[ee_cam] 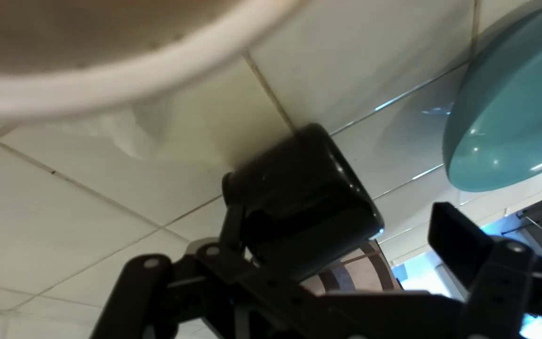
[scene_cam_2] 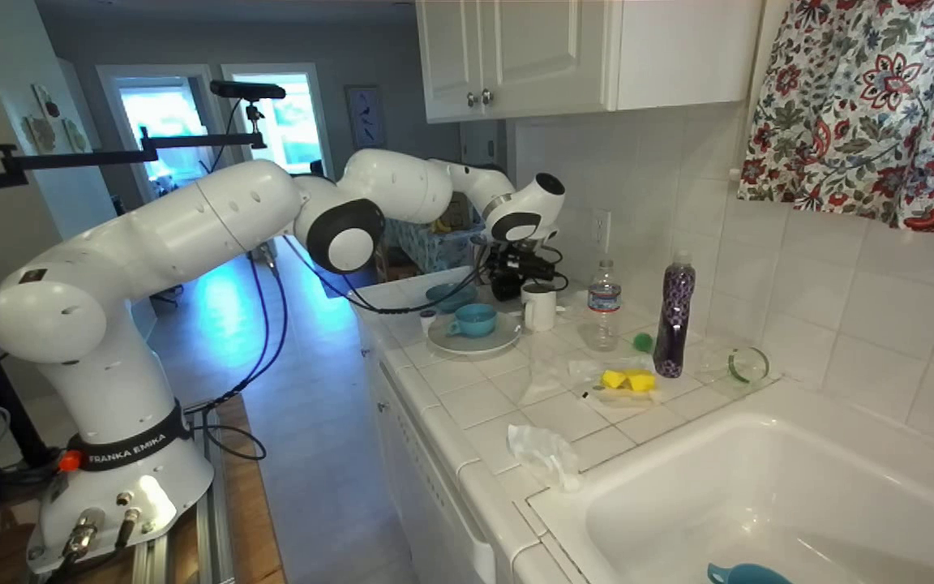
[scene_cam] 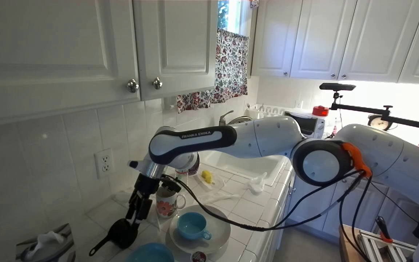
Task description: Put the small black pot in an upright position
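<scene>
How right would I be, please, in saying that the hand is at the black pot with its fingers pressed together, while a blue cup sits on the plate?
Not quite: the fingers stand wide apart, as the wrist view shows. The hand is at the black pot, and a blue cup sits on the plate.
</scene>
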Action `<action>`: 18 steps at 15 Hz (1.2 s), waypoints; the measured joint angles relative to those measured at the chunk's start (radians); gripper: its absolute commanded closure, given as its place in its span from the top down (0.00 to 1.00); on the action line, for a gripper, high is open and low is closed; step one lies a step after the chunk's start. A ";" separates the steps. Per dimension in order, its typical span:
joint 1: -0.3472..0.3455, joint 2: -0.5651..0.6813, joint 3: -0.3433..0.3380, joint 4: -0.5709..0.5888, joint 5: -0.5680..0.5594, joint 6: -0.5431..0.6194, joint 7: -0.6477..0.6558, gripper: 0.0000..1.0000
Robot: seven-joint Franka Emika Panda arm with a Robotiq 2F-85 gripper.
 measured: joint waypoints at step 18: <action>0.083 0.005 -0.083 0.011 -0.070 0.123 -0.202 1.00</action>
